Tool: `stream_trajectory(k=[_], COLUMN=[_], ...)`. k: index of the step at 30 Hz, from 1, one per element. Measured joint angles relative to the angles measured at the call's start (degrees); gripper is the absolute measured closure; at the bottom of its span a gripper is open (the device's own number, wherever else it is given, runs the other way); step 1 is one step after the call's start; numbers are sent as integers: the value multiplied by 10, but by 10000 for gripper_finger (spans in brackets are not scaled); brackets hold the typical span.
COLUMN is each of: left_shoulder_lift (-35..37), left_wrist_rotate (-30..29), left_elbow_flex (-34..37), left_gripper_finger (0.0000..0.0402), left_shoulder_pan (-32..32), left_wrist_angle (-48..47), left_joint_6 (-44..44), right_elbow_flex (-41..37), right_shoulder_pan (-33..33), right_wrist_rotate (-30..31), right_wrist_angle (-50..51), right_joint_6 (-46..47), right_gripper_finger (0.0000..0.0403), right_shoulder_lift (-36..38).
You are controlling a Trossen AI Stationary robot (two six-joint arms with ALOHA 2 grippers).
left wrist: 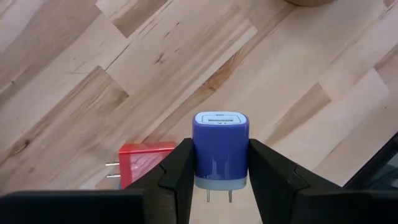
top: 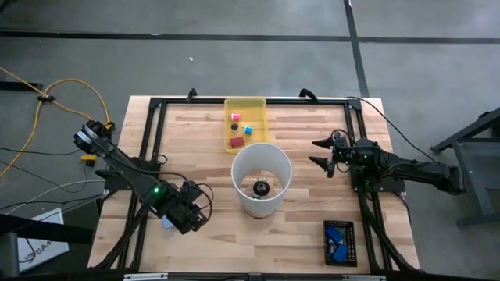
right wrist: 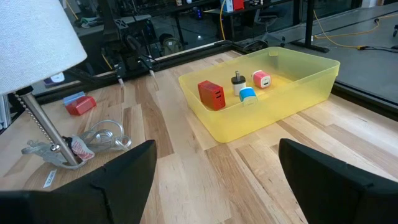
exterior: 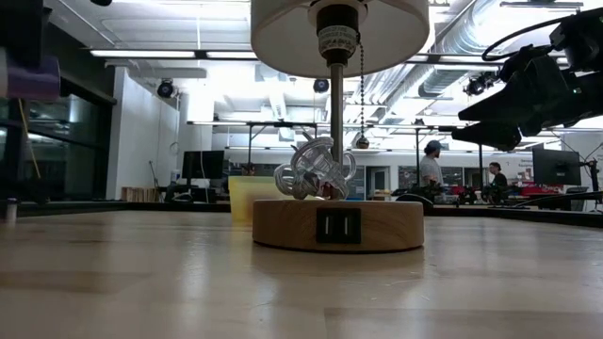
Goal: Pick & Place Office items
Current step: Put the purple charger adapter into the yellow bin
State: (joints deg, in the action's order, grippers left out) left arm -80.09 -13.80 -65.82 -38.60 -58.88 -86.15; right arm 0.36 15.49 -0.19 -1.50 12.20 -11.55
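Observation:
My left gripper [top: 190, 217] is over the table's near left part, shut on a blue-purple wall charger [left wrist: 221, 140] with a light-blue base and two prongs. A red charger [left wrist: 140, 163] lies flat on the wood just beside it. The yellow tray [top: 245, 101] sits at the far edge and holds a red piece [right wrist: 211, 95], a pink one [right wrist: 261, 79], a cyan one [right wrist: 247, 94] and a small black one [right wrist: 237, 81]. My right gripper [top: 319, 153] hangs open right of the lamp, facing the tray and touching nothing. My left gripper pinches the blue-purple charger by its two opposite side faces [left wrist: 200, 155], one finger [left wrist: 180, 168] on each. The fingers come from above, pointing down. The prongs point sideways, back toward the arm's side, and the port face points sideways, away from the arm. The low view shows the charger [exterior: 33, 77] lifted clear.
A lamp with a white round shade [top: 262, 178] stands mid-table on a wooden disc base [exterior: 337, 224], with a tangle of clear cable at its pole. A black box with blue contents [top: 340, 242] lies at the near right corner. Black frame rails run along the table's edges.

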Motion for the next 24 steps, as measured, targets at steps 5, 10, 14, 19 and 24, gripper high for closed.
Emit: stream_trajectory(k=[5,10,14,19,24], left_shoulder_lift=[0,0,0,2,15], left_wrist_rotate=[0,0,0,4,26], left_elbow_flex=[0,0,0,0,0], left_gripper_finger=[282,282,282,282,282], left_shoulder_pan=[-3,4,27,70,122], left_wrist_angle=[-1,-9,-17,-39,-50], left_joint_6=[-3,0,36,104,186], right_elbow_flex=[0,0,0,0,0], right_shoulder_pan=[0,0,0,0,0], right_wrist_rotate=[0,0,0,0,0], right_wrist_angle=[0,0,0,0,0], right_joint_6=[0,0,0,0,0], right_gripper_finger=[78,78,78,78,78], right_shoulder_lift=[0,0,0,0,0])
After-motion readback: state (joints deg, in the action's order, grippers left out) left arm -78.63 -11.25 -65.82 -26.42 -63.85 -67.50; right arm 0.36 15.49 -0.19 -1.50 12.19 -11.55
